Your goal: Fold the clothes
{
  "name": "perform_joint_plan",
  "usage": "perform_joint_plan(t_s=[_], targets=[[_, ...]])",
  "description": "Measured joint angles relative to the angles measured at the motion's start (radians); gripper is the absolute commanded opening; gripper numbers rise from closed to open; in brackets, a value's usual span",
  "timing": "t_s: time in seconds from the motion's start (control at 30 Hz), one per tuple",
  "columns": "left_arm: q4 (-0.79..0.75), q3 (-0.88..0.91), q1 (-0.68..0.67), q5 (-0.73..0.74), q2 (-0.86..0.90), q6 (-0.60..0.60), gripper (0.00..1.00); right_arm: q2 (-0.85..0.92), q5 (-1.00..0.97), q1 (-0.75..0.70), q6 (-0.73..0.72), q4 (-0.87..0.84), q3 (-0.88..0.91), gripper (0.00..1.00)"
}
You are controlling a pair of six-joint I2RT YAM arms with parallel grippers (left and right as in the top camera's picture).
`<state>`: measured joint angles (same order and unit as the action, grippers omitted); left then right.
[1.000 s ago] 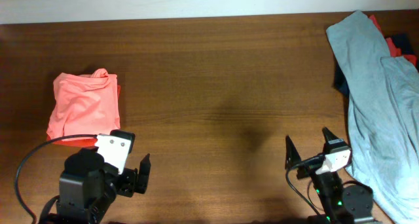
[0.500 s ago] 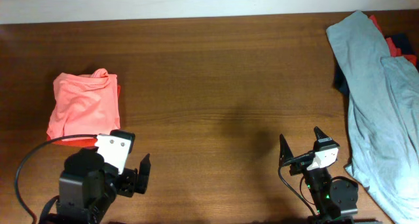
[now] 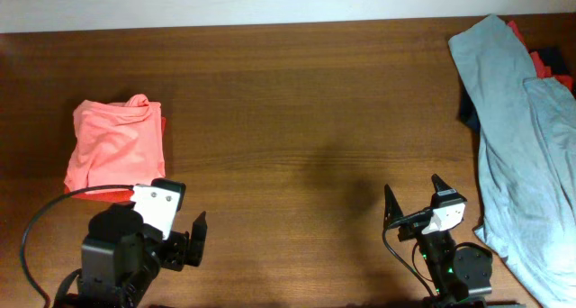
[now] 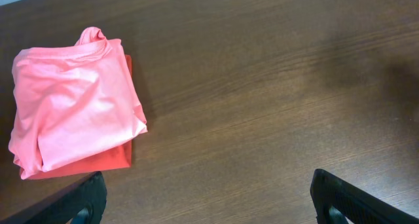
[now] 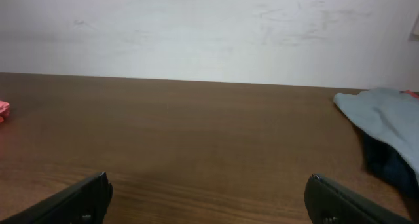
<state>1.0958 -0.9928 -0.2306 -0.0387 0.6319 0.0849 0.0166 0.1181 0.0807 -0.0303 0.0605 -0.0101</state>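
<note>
The pink shirt is seen folded at left (stacked on a red shirt); the grey shirt is sprawled far right. Left gripper and right gripper are held wide open, empty, near edge.

Overhead straight down on table; L wrist above pink shirt, shared w/ overhead; R wrist low, facing wall.
</note>
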Motion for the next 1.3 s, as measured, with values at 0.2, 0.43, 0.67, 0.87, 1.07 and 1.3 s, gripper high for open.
perform_joint_plan(t_s=[0.2,0.43,0.67,0.87,1.07,1.3], targets=[[0.000,0.000,0.000,0.000,0.000,0.000,0.99,0.000,0.000,0.000,0.000,0.000,0.000,0.99],[0.000,0.000,0.000,0.000,0.000,0.000,0.99,0.000,0.000,0.000,0.001,0.000,0.000,0.99],[0.000,0.000,0.000,0.000,0.000,0.000,0.99,0.000,0.000,0.000,0.000,0.000,0.000,0.98],[0.000,0.000,0.000,0.000,-0.008,0.000,0.99,0.000,0.000,0.000,0.000,0.000,0.000,0.99],[0.000,0.000,0.004,0.000,-0.038,0.000,0.99,0.000,0.000,0.000,0.000,0.000,0.000,0.99],[0.004,0.063,0.045,0.000,-0.138,0.000,0.99,0.000,0.000,0.000,0.000,0.000,0.000,0.98]])
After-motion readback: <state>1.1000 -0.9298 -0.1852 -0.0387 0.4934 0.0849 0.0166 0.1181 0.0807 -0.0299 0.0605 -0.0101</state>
